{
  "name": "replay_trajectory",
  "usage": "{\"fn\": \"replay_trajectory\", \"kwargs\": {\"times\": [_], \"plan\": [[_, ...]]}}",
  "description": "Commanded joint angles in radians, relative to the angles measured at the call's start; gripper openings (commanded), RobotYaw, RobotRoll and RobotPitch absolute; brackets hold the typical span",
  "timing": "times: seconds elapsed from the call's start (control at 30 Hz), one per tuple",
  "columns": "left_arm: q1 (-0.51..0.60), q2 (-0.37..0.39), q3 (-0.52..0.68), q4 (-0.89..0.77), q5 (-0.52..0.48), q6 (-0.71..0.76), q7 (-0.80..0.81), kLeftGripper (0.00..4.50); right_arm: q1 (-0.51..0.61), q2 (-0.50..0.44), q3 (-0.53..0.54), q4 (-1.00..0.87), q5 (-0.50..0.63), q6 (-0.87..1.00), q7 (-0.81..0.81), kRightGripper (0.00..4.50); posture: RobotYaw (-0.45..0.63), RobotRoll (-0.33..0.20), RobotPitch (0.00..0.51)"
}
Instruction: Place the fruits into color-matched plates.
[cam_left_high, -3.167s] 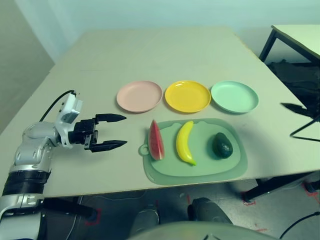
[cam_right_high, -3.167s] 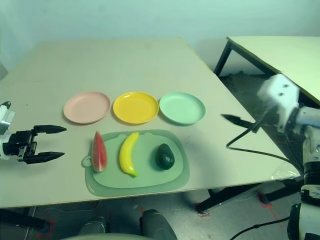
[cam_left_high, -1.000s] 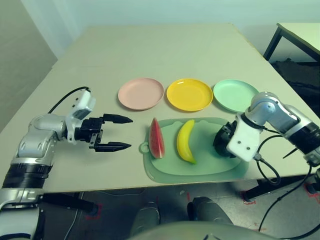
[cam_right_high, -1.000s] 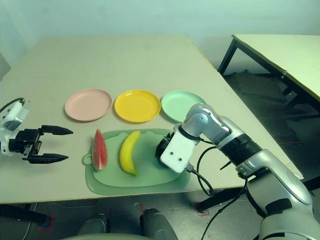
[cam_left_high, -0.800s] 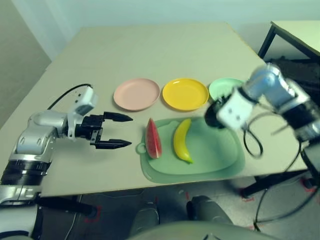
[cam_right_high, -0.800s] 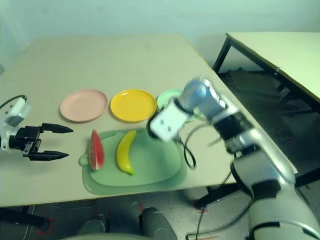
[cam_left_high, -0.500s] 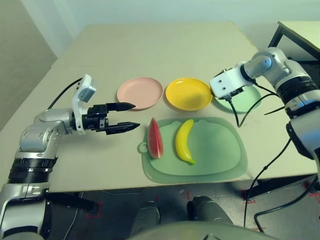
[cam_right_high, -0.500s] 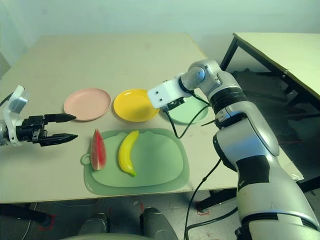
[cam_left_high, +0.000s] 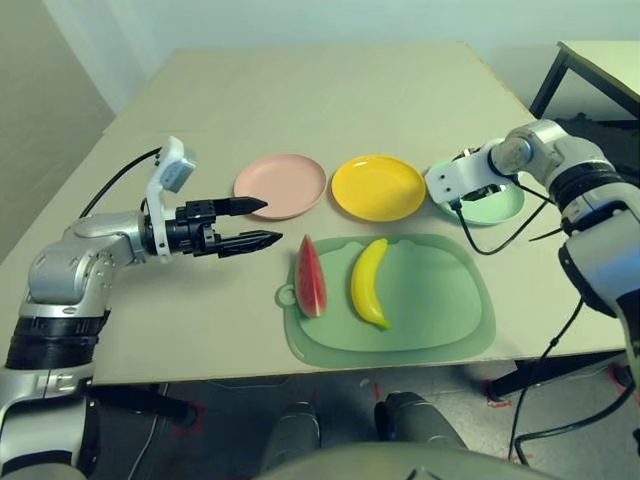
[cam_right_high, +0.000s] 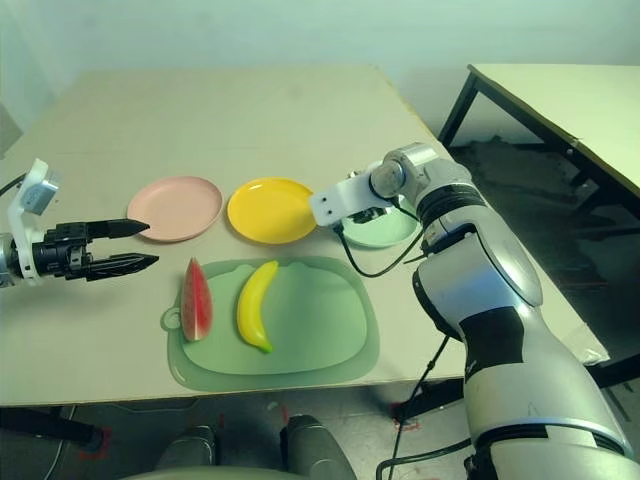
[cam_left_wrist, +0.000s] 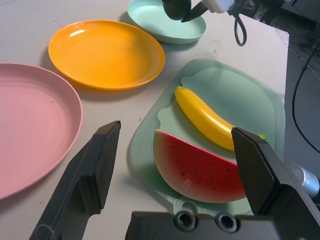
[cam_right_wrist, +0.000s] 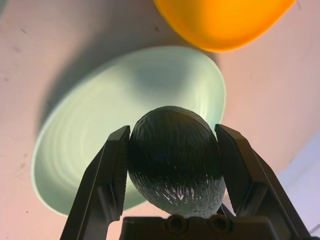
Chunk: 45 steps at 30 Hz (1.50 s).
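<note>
- Plates, three, in a row across the table (cam_left_high: 300, 110): pink plate (cam_left_high: 281, 185), yellow plate (cam_left_high: 378, 187), green plate (cam_right_wrist: 100, 125). All three are bare inside.
- Fruits, three: watermelon wedge (cam_left_high: 310, 278), banana (cam_left_high: 368, 281), avocado (cam_right_wrist: 175, 160).
- Mat, one: green mat (cam_left_high: 440, 300), rounded, with a small ring tab at its left edge. The watermelon wedge stands on its rind at the mat's left side; the banana lies just beside it, toward the middle. The right part of the mat is bare.
- Avocado: pinched between the two fingers of the right gripper (cam_right_wrist: 172, 165), held above the green plate and apart from its surface.
- Left gripper (cam_left_high: 255, 223): fingers spread, nothing between them, hanging over the table left of the mat, tips near the pink plate's edge and pointing toward the watermelon wedge.
- Writing or labels: none readable on any item.
- Hard to make out: in the head views the right gripper's white housing and cable cover part of the green plate, and the avocado cannot be made out there. The pink plate is cut off in the left wrist view.
</note>
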Motion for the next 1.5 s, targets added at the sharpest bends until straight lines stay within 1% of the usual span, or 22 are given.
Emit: {"fn": "replay_trajectory", "kwargs": {"times": [0.03,0.1,0.33,0.5,0.6,0.7,0.77,0.87,0.97,1.03,1.1,1.17,1.27,1.5], "plan": [[0.011,0.018,-0.009,-0.016,0.017,-0.016,-0.008,4.5,0.022,-0.004,-0.002,0.013,-0.018,0.012,-0.008,3.93,-0.05,0.0,0.037],[0.011,0.018,-0.009,-0.015,0.018,-0.019,-0.01,4.5,0.025,-0.005,-0.003,0.012,-0.024,0.012,-0.011,4.46,-0.05,0.0,0.037],[0.006,0.016,-0.014,-0.01,0.023,-0.028,-0.016,4.5,0.034,-0.015,-0.009,0.011,-0.029,0.003,-0.009,4.46,-0.06,0.0,0.037],[-0.001,0.012,-0.02,0.004,0.027,-0.033,-0.019,4.5,0.022,-0.024,-0.03,-0.001,-0.006,-0.046,0.039,4.46,-0.06,0.0,0.038],[0.003,0.015,-0.022,0.017,0.034,-0.044,-0.029,4.5,0.007,-0.031,-0.051,-0.025,0.025,-0.144,0.113,4.46,-0.07,0.0,0.038],[0.007,0.027,-0.025,0.045,0.046,-0.067,-0.058,4.5,0.001,-0.03,-0.081,-0.069,0.088,-0.291,0.235,4.46,-0.08,0.0,0.038],[0.019,0.037,-0.03,0.061,0.052,-0.091,-0.102,4.5,0.011,-0.019,-0.103,-0.122,0.16,-0.387,0.347,4.46,-0.08,0.0,0.036],[0.038,0.05,-0.037,0.07,0.046,-0.12,-0.166,4.5,0.049,0.002,-0.126,-0.235,0.293,-0.444,0.51,4.46,-0.09,0.0,0.036],[0.052,0.054,-0.04,0.077,0.043,-0.134,-0.206,4.5,0.112,0.017,-0.122,-0.435,0.441,-0.399,0.654,4.46,-0.09,0.0,0.036],[0.06,0.059,-0.046,0.089,0.055,-0.149,-0.225,4.5,0.157,0.019,-0.112,-0.58,0.51,-0.334,0.725,4.46,-0.09,0.0,0.036],[0.062,0.062,-0.047,0.099,0.057,-0.159,-0.24,4.5,0.199,0.023,-0.102,-0.713,0.553,-0.257,0.775,4.46,-0.09,0.0,0.035],[0.061,0.065,-0.043,0.103,0.051,-0.162,-0.254,4.5,0.233,0.036,-0.095,-0.811,0.564,-0.188,0.791,4.46,-0.08,0.0,0.032],[0.064,0.073,-0.04,0.093,0.043,-0.159,-0.274,4.5,0.266,0.058,-0.084,-0.891,0.553,-0.125,0.791,4.46,-0.07,0.0,0.032],[0.07,0.086,-0.041,0.08,0.048,-0.172,-0.298,4.5,0.296,0.09,-0.035,-0.92,0.518,-0.092,0.791,4.46,-0.05,0.0,0.038]]}}
